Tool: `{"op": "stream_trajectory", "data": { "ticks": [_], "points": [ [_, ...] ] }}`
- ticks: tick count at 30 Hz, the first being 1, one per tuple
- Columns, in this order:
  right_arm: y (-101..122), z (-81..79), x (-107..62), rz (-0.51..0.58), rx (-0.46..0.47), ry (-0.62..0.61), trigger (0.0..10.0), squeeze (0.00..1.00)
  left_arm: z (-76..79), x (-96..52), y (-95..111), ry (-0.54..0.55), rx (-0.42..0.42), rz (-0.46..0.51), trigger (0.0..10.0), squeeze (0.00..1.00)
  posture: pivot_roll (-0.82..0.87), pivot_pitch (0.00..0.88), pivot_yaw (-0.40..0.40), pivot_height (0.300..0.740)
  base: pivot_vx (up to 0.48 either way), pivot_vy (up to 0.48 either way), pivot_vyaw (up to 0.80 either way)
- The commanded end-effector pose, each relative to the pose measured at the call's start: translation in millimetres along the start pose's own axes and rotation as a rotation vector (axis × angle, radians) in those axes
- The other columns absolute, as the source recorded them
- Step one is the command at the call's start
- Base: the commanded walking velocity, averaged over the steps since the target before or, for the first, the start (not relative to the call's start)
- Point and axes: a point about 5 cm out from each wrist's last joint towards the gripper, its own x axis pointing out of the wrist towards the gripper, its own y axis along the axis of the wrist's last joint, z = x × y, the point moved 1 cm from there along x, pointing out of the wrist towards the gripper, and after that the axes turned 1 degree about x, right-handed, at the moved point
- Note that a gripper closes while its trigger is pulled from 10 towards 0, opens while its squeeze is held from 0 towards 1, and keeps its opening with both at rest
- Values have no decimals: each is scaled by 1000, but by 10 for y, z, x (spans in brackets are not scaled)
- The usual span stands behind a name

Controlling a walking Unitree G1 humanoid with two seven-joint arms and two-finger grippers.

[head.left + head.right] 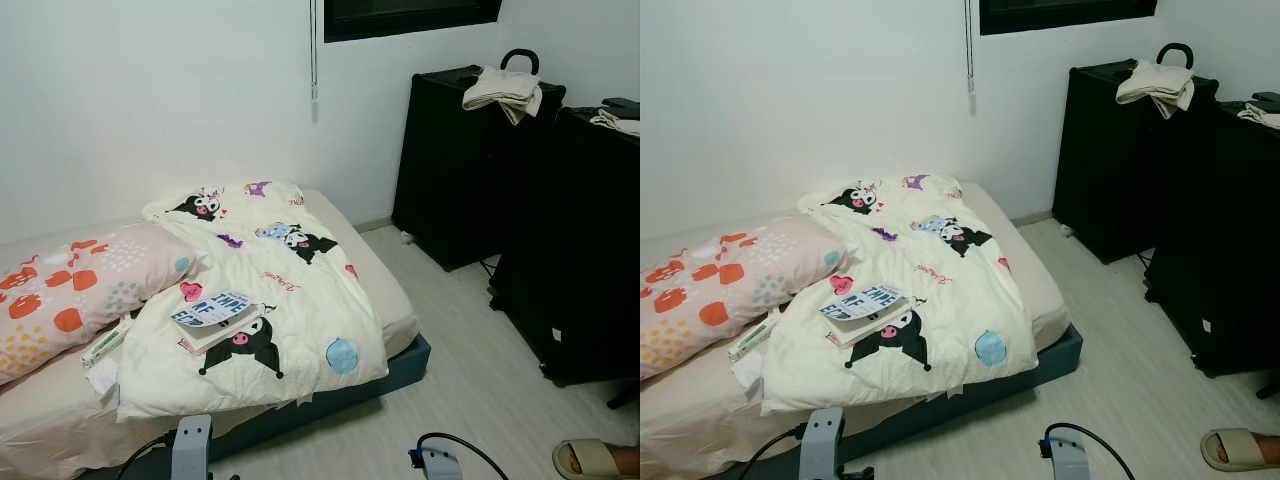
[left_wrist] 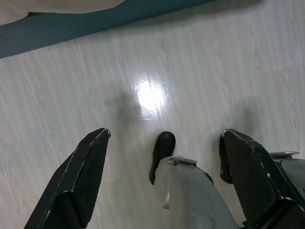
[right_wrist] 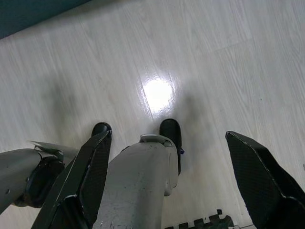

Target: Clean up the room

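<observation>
1. One low bed (image 1: 405,310) stood against the white wall, its beige sheet bare along the right edge and its dark teal base showing at the foot.
2. One cream blanket (image 1: 290,300) printed with cartoon characters lay spread, rumpled, over the middle of the bed, its lower edge hanging over the foot.
3. One pillow (image 1: 75,290) with orange and red blotches lay at the left end of the bed, touching the blanket's edge.
4. Two books (image 1: 215,318) lay stacked on the blanket near its lower left part, the top one with large blue letters on its cover.
5. One small white and green packet (image 1: 105,343) lay on the sheet between the pillow and the blanket.
6. Two black cabinets stood along the right side; the farther cabinet (image 1: 450,170) had one folded beige cloth (image 1: 503,92) on top, the nearer cabinet (image 1: 580,260) another pale cloth at its edge.
7. One beige slipper (image 1: 590,458), worn on a person's foot, showed at the lower right corner on the pale wood floor (image 1: 480,390).
8. The left gripper (image 2: 167,176) hung over the floor beside the bed base, its two fingers spread apart and holding nothing.
9. The right gripper (image 3: 174,183) hung likewise over the floor, fingers spread wide and holding nothing.
</observation>
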Motion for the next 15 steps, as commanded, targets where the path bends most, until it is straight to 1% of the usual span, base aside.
{"op": "stream_trajectory", "data": {
  "ticks": [1,15],
  "points": [
    [-11,-39,3,-2,11,8,10000,0,-40,-3,14,6,12,-7,10000,0,-62,0,29,740,0,0,0],
    [-19,-33,2,-5,14,3,10000,0,-36,-3,11,3,12,-8,10000,0,-64,0,31,740,0,0,0]
  ]
}}
